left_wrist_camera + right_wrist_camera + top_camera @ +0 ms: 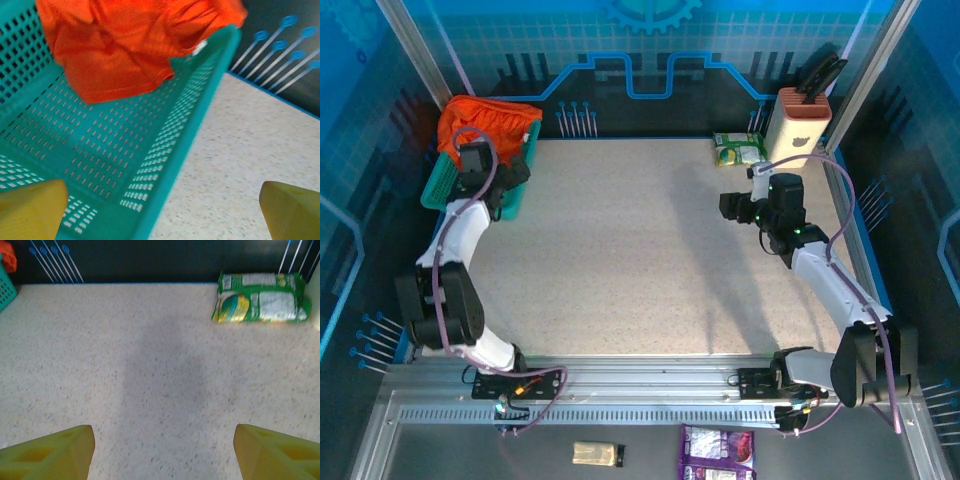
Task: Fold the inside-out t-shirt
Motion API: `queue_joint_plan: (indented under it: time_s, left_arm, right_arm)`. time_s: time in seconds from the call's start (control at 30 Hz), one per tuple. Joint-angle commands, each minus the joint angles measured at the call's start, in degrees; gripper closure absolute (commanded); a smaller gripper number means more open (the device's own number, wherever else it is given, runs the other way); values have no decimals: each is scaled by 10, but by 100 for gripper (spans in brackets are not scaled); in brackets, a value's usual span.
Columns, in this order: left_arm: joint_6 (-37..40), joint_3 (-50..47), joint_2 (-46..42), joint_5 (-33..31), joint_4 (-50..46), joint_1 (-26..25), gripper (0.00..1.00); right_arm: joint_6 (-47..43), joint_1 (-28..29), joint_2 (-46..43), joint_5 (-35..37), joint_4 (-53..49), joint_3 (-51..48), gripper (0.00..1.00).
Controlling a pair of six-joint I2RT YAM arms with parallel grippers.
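1. The teal mesh basket (440, 185) is what I take my bearings from; it sits on the speckled worktop (620, 250).
2. The inside-out t-shirt (480, 118), bright orange-red, lies bunched up in the far end of the basket. Part of the cloth is heaped above the rim there. From the left wrist camera, the shirt (130, 45) covers the far part of the basket's perforated floor, and the nearer floor and one side wall (165, 150) are bare.
3. The left hand (480, 165) hangs over the near end of the basket, short of the shirt. Its yellow fingers (30, 212) are spread wide with nothing between them. One is above the basket's floor and the other is outside the wall, over the worktop.
4. The right hand (730, 207) is well away to the right of the basket, over open worktop and pointing back towards it. Its fingers (50, 455) stand apart and grip nothing.
5. A green packet (740, 150) lies flat on the worktop, far to the right of the basket and beyond the right hand.
6. Just past the packet, farther still from the basket, stands a pale block (798, 125) with dark handles sticking out of its top.
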Motion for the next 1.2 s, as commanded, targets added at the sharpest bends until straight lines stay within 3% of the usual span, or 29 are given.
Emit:
queue_joint_plan:
  time_s: [0.0, 0.13, 0.2, 0.37, 0.53, 0.73, 0.9, 1.17]
  left_arm:
    - [-39, 72, 70, -4, -88, 19, 1]
    - [-74, 166, 166, 9, -122, 36, 1]
    - [-96, 195, 198, 30, -110, 43, 9]
    - [-170, 283, 280, 26, -103, 52, 11]
    - [-244, 470, 398, -24, -232, 60, 10]
    - [-244, 640, 503, -65, -323, 61, 14]
    - [-281, 702, 564, -29, -351, 75, 15]
    - [-341, 687, 595, 26, -344, 87, 23]
  right_arm:
    - [29, 12, 2, -28, -49, 3, 25]
    - [44, 16, 2, -37, -47, -2, 25]
    - [54, 17, 4, -47, -46, -4, 25]
    - [71, 22, 13, -48, -51, -23, 25]
    - [84, 23, 8, -37, -48, -36, 22]
    - [91, 24, 7, -32, -60, -30, 19]
    - [93, 23, 14, -32, -63, -19, 18]
    - [115, 24, 34, -44, -59, -11, 18]
